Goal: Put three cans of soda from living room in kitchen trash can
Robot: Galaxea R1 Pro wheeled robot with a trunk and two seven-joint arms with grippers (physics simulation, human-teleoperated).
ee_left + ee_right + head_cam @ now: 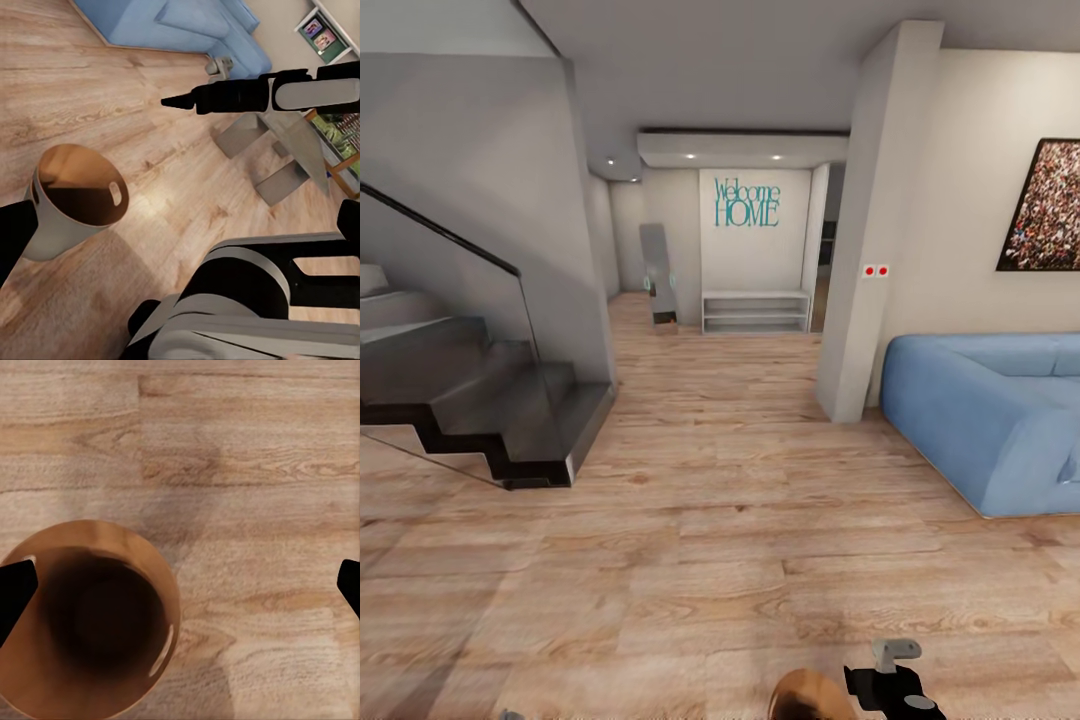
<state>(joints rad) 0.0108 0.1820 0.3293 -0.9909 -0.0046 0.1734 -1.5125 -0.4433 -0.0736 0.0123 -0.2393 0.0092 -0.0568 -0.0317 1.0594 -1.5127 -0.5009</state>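
The trash can (75,199), pale grey outside and glossy brown inside, stands on the wood floor just in front of my base; its rim (810,695) shows at the bottom of the head view. My right gripper (184,577) hangs open above it, looking straight down into the dark inside (90,622), with one finger over the rim. In the left wrist view the right gripper (180,100) reaches out over the floor. My left gripper (187,217) is open, one finger (15,240) beside the bin's wall. The cans of soda are out of view.
A dark staircase (480,400) with a glass rail rises at the left. A blue sofa (1000,420) sits at the right beside a white pillar (870,250). A hallway with a low shelf (755,310) lies ahead. A glass coffee table (289,150) stands behind.
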